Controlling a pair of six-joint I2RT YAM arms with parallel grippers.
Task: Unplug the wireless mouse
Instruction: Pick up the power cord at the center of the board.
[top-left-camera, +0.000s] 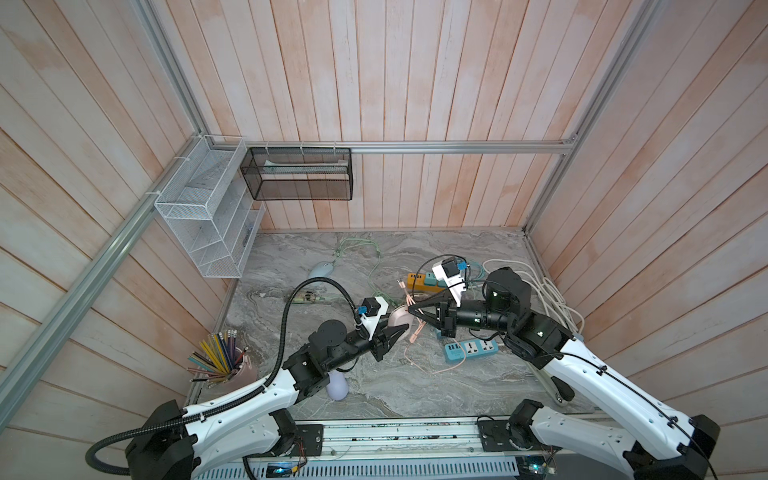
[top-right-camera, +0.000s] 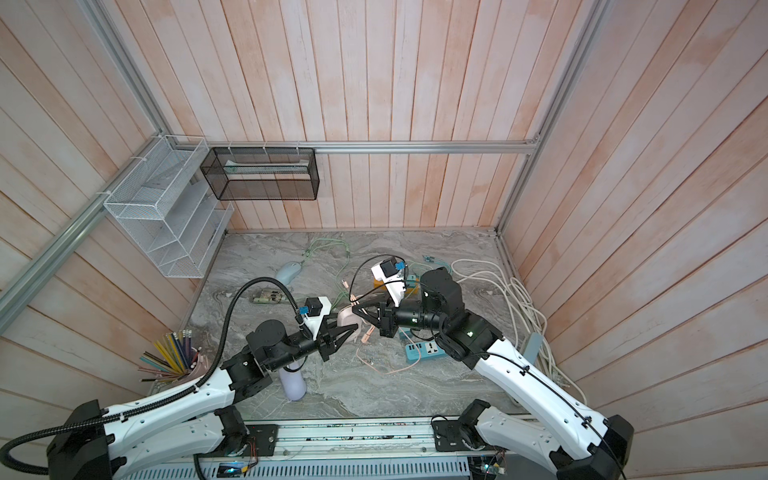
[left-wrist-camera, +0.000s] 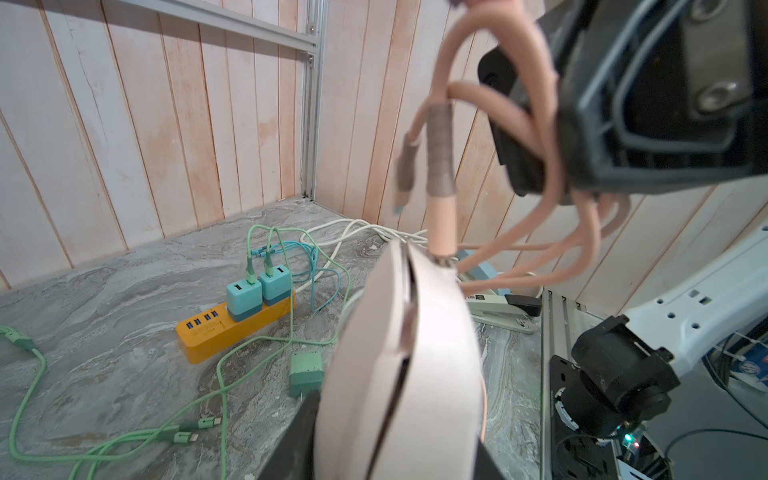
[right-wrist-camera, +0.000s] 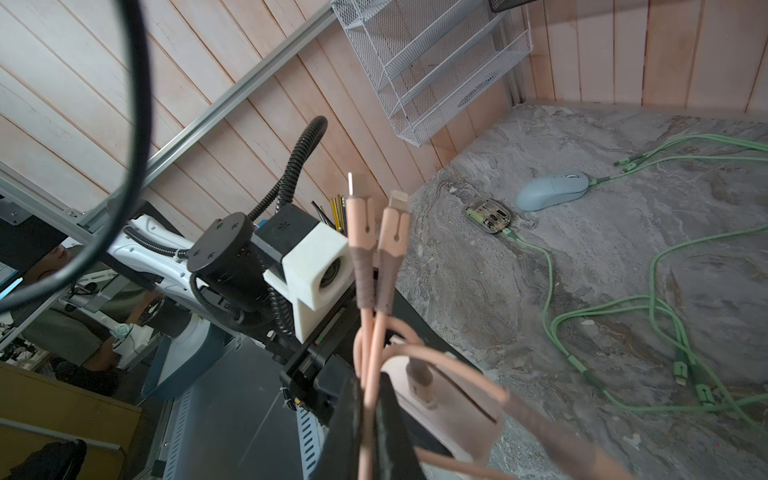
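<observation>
While, above the middle of the tabletop (top-left-camera: 374, 386), the pink mouse (left-wrist-camera: 399, 353) is clamped in the left gripper (top-left-camera: 401, 328), it could be twisted loose by a skewed pull. The pink cable (right-wrist-camera: 365, 316) is pinched in the closed right gripper (top-left-camera: 410, 309), short of the plug (left-wrist-camera: 441, 237), so it may be strained and the plug left seated.
</observation>
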